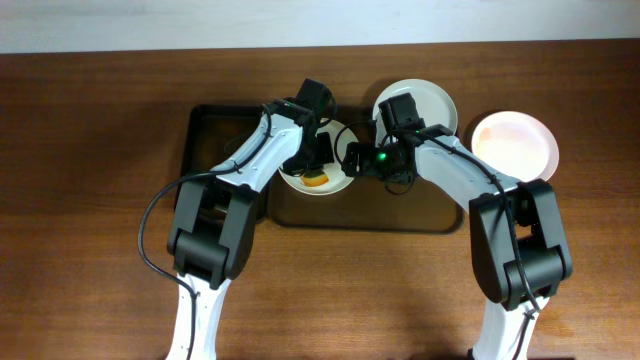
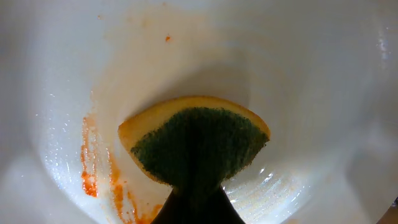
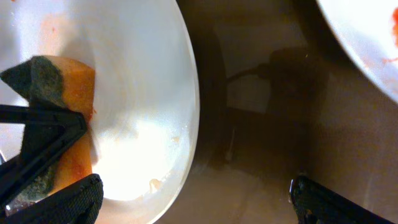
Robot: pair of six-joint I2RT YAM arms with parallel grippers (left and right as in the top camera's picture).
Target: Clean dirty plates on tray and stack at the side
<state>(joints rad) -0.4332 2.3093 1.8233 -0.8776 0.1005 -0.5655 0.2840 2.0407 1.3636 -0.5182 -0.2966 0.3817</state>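
The left gripper pinches a sponge, pressing it into the smeared plate on the tray. The right gripper stands spread and empty at that plate's 3 o'clock rim. A second plate lies at the tray's 1 o'clock corner.

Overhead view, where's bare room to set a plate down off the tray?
Bare table lies left of the tray, and in front of it, mid-table. Right of the tray, the right plate fills the near spot. Crowded: tray middle, where the left tool holds a sponge on the middle plate beside the open right tool.
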